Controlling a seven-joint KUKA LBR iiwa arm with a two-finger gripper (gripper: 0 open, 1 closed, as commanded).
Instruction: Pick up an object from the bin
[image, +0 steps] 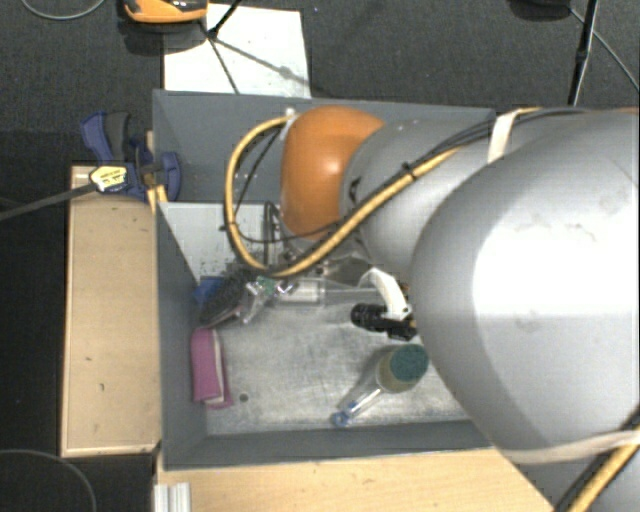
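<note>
While the gripper (238, 297) hangs low at the bin's (300, 385) left side, just beside 1 blue object (209, 291), its spread cannot be told. Step, judged: closing in. Next: grip squarely, lift clear of 1 pink block (207, 365).

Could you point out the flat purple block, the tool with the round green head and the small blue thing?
Flat purple rectangular block (207, 366): camera view, middle of its top face.
Grey tool with round dark-green head (405, 367): camera view, on the round head.
Small blue object (208, 292): camera view, its uncovered left part.
</note>
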